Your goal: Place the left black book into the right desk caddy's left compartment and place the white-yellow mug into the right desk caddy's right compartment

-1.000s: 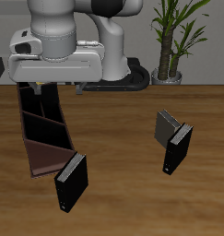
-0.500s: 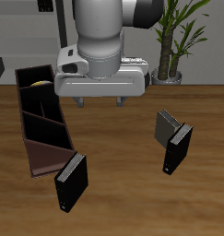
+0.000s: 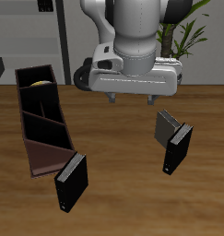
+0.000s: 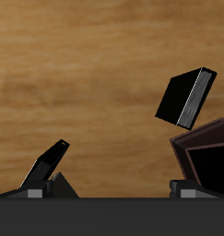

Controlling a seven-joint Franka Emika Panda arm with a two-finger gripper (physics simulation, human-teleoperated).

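My gripper (image 3: pixel 130 96) hangs open and empty high above the table's middle, between the caddy and the books. The left black book (image 3: pixel 177 147) stands upright in front of a grey-covered book (image 3: pixel 165 126). The right desk caddy (image 3: pixel 30 152) is a long reddish-brown box with a black inside. The white-yellow mug (image 3: pixel 39 83) sits in its far small end section, the right compartment, with only its yellowish rim showing. The larger near end section, the left compartment (image 3: pixel 47 136), holds nothing. In the wrist view my gripper (image 4: pixel 120 187) is open, with a caddy corner (image 4: pixel 204 157) beside it.
A bulkier black book (image 3: pixel 71 182) stands at the caddy's near end and also shows in the wrist view (image 4: pixel 187 97). Another dark book (image 4: pixel 44 166) shows in the wrist view; I cannot tell which it is. A potted plant (image 3: pixel 174 37) stands behind the table.
The arm has swung from over the caddy's far end across the table toward the books. The mug, hidden under the hand before, now shows in the far end section.
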